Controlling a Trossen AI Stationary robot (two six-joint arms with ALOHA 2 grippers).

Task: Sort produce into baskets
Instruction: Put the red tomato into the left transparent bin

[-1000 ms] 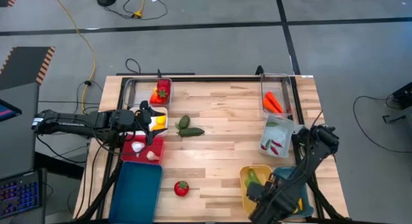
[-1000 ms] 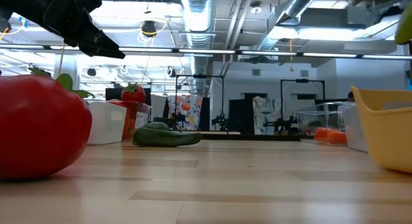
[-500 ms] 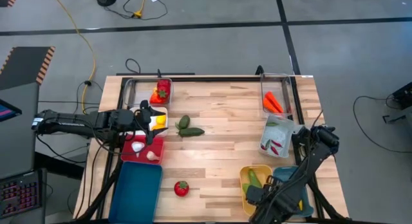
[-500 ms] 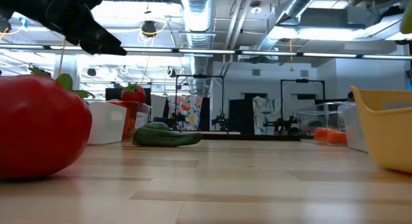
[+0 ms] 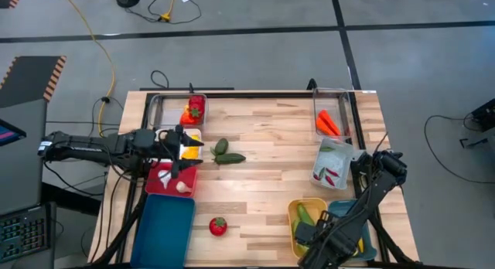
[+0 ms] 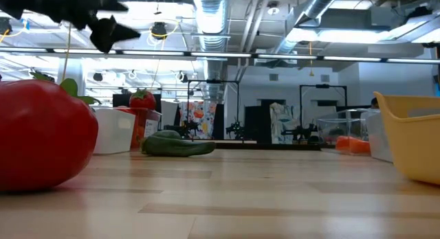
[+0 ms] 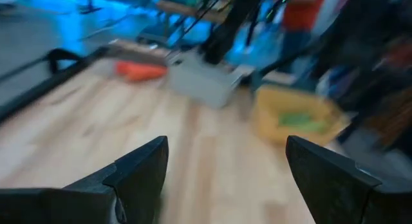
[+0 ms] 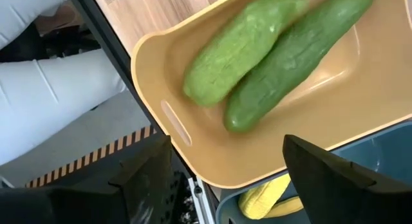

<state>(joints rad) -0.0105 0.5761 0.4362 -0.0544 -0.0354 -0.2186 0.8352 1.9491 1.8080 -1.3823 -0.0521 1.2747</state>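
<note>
High view shows the wooden counter (image 5: 263,168) with produce spread among several baskets. The left claw (image 5: 188,148) hovers over the left edge, above the white basket (image 5: 191,134) holding a yellow piece, beside the pink-red basket (image 5: 186,180) with white garlic (image 5: 166,176); its fingers stand apart and hold nothing, as the left wrist view confirms with bare wood between them. Behind it a clear basket (image 5: 155,107) holds red and orange produce. Two green vegetables (image 5: 225,153) lie loose on the counter near the left claw, and a red tomato (image 5: 218,226) rests alone toward the front edge, beside the large dark teal basket (image 5: 164,227). On the right, a clear basket (image 5: 344,95) holds orange carrots (image 5: 326,124), and another clear basket (image 5: 340,149) just in front of it holds red chillies (image 5: 331,175). The right claw (image 5: 304,232) sits low over the orange-yellow basket (image 8: 193,153) at the front right; its fingers are spread wide and empty, with two green cucumbers (image 8: 277,56) lying side by side in that basket just ahead of it. A yellow corn-like piece (image 8: 267,198) lies in the small teal basket (image 8: 380,166) next to it.
</note>
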